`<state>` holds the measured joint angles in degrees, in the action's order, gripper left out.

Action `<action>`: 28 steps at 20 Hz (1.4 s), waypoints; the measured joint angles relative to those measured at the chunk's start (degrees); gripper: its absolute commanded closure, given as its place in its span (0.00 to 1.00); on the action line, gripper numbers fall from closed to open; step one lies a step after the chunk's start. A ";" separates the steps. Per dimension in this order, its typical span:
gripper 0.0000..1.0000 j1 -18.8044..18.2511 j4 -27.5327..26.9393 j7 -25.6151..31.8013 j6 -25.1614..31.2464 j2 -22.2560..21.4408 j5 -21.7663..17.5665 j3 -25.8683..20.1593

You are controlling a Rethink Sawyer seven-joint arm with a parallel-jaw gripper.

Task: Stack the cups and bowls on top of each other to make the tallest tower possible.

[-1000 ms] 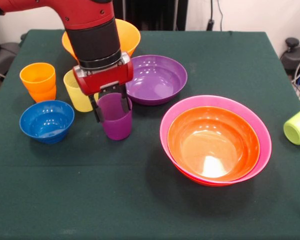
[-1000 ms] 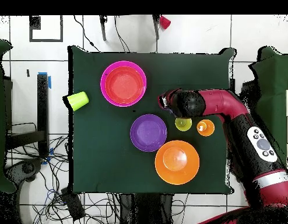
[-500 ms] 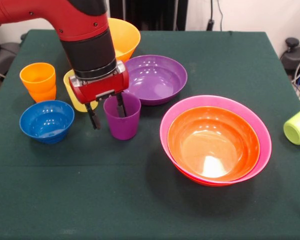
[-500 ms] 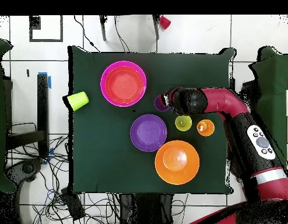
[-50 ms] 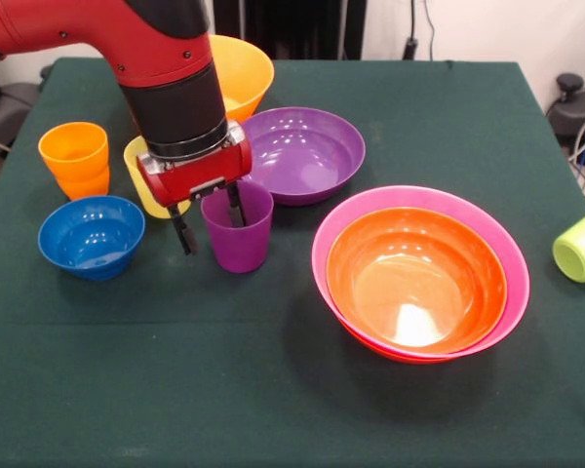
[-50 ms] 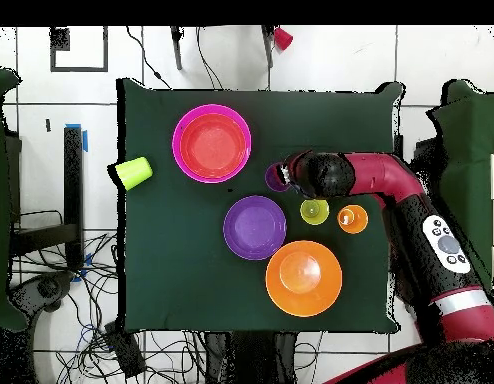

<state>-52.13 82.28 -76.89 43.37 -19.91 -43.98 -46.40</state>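
Note:
A purple cup (image 5: 242, 244) (image 6: 274, 177) stands upright on the green cloth. My gripper (image 5: 213, 236) (image 6: 287, 176) is open and straddles the cup's left wall, with one finger inside the cup and the other outside, a little apart from it. A yellow cup (image 5: 138, 180) (image 6: 314, 211) stands behind my arm, and an orange cup (image 5: 74, 161) (image 6: 352, 218) stands clear of it to the left. A lime green cup (image 5: 580, 244) (image 6: 134, 172) lies on its side at the cloth's edge. A red-orange bowl (image 5: 414, 283) (image 6: 211, 145) sits nested in the pink bowl (image 5: 512, 263) (image 6: 181, 130).
A small blue bowl (image 5: 91, 237) sits left of the gripper in the front view. The wide purple bowl (image 5: 307, 151) (image 6: 255, 227) lies just behind the purple cup. The deep yellow-orange bowl (image 5: 246, 73) (image 6: 304, 278) stands farther back, partly hidden by my arm.
The gripper has shifted a little left and down. The purple cup now stands slightly further right, with one finger inside it. Almost nothing moved in the last half second.

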 measured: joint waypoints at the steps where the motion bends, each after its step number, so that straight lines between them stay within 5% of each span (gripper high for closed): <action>1: 0.00 -0.09 0.00 0.24 0.00 -0.03 -0.01 0.00; 28: 0.00 0.85 0.10 1.08 -0.63 2.56 -6.07 0.90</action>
<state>-51.27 82.38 -75.80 42.75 -17.35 -50.05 -45.51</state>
